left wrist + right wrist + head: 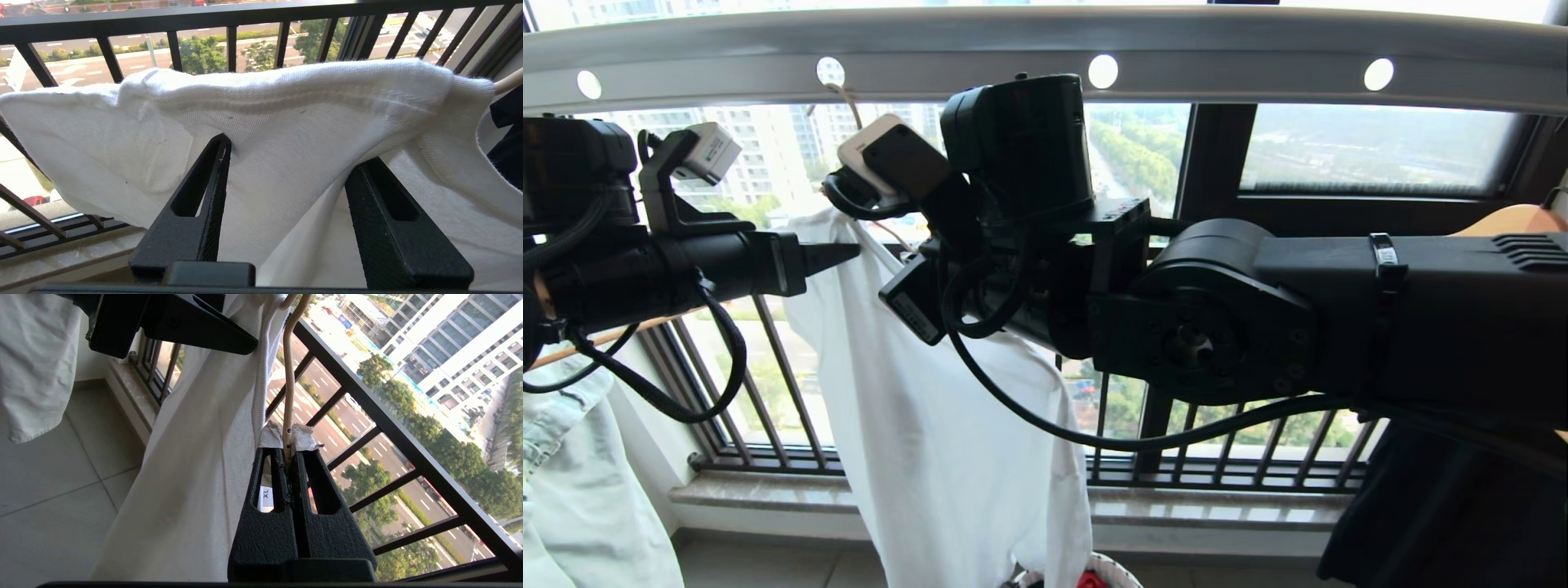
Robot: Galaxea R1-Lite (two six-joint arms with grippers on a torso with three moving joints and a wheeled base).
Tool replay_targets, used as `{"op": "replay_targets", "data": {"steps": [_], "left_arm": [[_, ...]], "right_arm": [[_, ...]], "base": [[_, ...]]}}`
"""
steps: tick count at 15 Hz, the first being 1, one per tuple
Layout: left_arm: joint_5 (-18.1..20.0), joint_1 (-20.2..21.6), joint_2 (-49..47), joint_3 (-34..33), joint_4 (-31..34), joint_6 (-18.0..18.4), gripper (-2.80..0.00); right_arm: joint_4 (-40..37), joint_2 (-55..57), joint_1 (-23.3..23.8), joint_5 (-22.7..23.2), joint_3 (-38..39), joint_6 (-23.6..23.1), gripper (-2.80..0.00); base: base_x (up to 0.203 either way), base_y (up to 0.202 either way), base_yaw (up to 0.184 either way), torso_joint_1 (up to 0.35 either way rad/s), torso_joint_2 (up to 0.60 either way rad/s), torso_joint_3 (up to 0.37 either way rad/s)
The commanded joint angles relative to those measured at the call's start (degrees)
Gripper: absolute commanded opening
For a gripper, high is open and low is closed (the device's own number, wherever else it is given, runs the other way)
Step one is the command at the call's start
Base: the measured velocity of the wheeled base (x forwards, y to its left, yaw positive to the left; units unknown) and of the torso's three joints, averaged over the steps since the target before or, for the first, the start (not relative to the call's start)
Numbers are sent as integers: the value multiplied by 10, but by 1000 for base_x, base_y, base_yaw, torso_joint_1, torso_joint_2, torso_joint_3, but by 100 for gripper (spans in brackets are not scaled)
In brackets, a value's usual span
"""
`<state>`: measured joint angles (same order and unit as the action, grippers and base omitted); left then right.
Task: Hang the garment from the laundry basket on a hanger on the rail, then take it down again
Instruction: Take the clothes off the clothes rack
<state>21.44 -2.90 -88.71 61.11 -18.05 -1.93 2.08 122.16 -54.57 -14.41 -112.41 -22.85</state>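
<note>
The white garment (931,441) hangs below the grey rail (1045,49), draped on the thin cream hanger (288,388), whose hook wire (852,102) rises to a rail hole. My left gripper (852,248) reaches from the left to the garment's shoulder. In the left wrist view its fingers (296,151) stand apart, with a taut fold of the garment (286,122) spanning the gap and touching both. My right gripper (289,447) is shut on the hanger's thin rod beside the collar (196,457). The laundry basket (1123,572) peeks in at the bottom edge.
Black window bars (784,392) and a stone sill (1217,506) stand just behind the garment. A pale denim jacket (572,474) on a wooden hanger (605,335) hangs at left. A second wood hanger (1511,219) and a dark garment (1445,514) hang at right. Something red (1092,581) lies in the basket.
</note>
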Motion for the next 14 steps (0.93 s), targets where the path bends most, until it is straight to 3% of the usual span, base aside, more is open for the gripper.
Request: {"op": "replay_targets", "data": {"steps": [1,5,8,10,14], "left_arm": [[2,-3,-5,1,-1,0,-280],[0,-3,-1,0,-18,-2,-280],[-31,-1,1,-3,-81,-46,-280],[-63,4,3,-3,-88,-53,-280],[-69,25,26,-13,-88,-81,-280]], "right_arm": [[0,-1,0,-1,1,-1,-280],[-1,-1,1,-1,1,-2,-280],[-7,-1,0,-2,1,-2,-280],[-9,-1,1,-2,1,-2,-280],[-9,-1,2,-3,1,-2,-280]], "base": [[0,0,0,0,0,0],[0,0,0,0,0,0],[0,0,0,0,0,0],[0,0,0,0,0,0],[0,0,0,0,0,0]]}}
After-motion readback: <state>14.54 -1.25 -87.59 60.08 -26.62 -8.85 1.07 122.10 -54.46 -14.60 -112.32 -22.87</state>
